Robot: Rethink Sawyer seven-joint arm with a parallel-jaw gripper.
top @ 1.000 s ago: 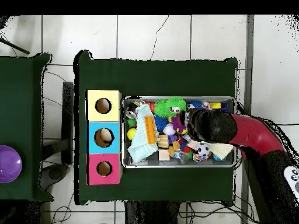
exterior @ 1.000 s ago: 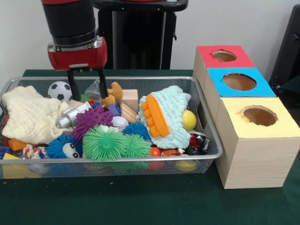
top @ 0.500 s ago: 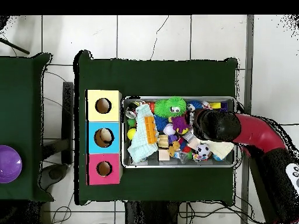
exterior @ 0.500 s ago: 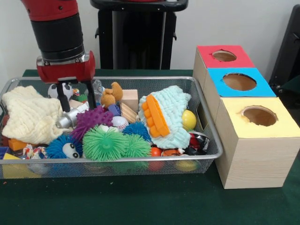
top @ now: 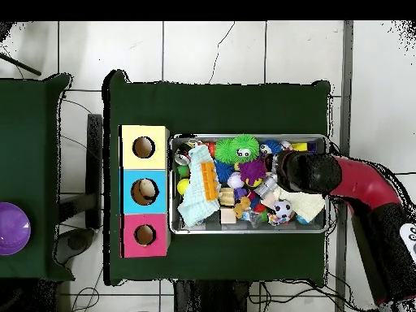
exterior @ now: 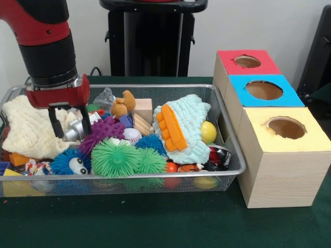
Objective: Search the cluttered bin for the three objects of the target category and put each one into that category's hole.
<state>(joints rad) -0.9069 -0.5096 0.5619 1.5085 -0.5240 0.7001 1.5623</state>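
A wire bin [exterior: 227, 170] holds a heap of toys. My gripper [exterior: 68, 123] hangs open at the bin's left part, its fingers [exterior: 54, 124] straddling the edge of a cream cloth [exterior: 26, 129] and a silver toy [exterior: 77, 129]. Nothing is held. Beside it lie a purple spiky ball [exterior: 103, 133], a green spiky ball [exterior: 115, 157] and a blue spiky ball with eyes [exterior: 70, 163]. In the overhead view the arm [top: 313, 173] covers the gripper. The red box [exterior: 247, 62], blue box [exterior: 264, 90] and yellow box [exterior: 286, 129] each have a round hole.
A brown plush toy [exterior: 123, 105], a wooden block [exterior: 142, 108], a pale blue cloth with an orange ridged piece [exterior: 181, 124] and a yellow ball [exterior: 208, 132] fill the bin's middle and right. A soccer ball [top: 280, 211] shows from overhead. Green table cloth [exterior: 155, 222] lies in front.
The gripper has moved left and down in the front view, from beside the brown plush toy to the cream cloth and silver toy. It has stayed open and empty.
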